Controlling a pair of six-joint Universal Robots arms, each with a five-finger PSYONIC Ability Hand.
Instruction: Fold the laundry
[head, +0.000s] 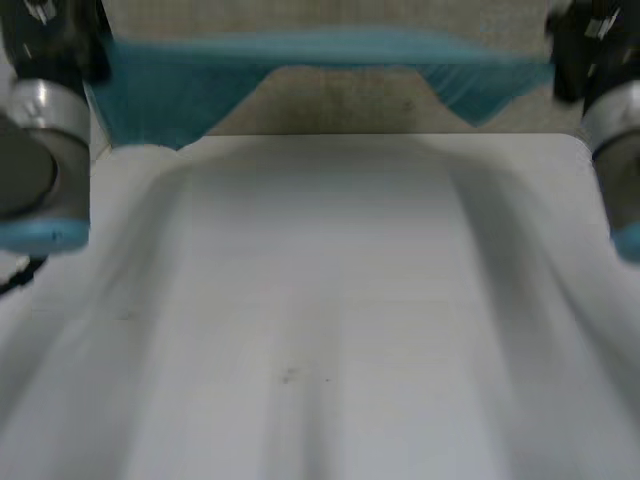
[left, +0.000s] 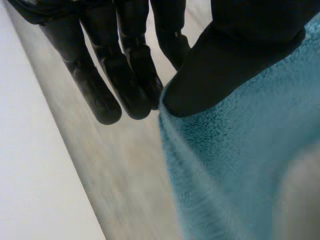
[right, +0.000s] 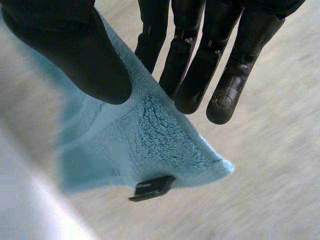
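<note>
The left robot hand (left: 235, 60) and right robot hand (right: 75, 50) pinch towel (head: 320, 50) corners (spreading step, seemingly); next, lay it flat on the table (head: 320, 300).

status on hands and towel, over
Left hand pinching towel edge. Right hand pinching a towel corner. Towel stretched between them at far edge of table. Nothing seen in the way.
</note>
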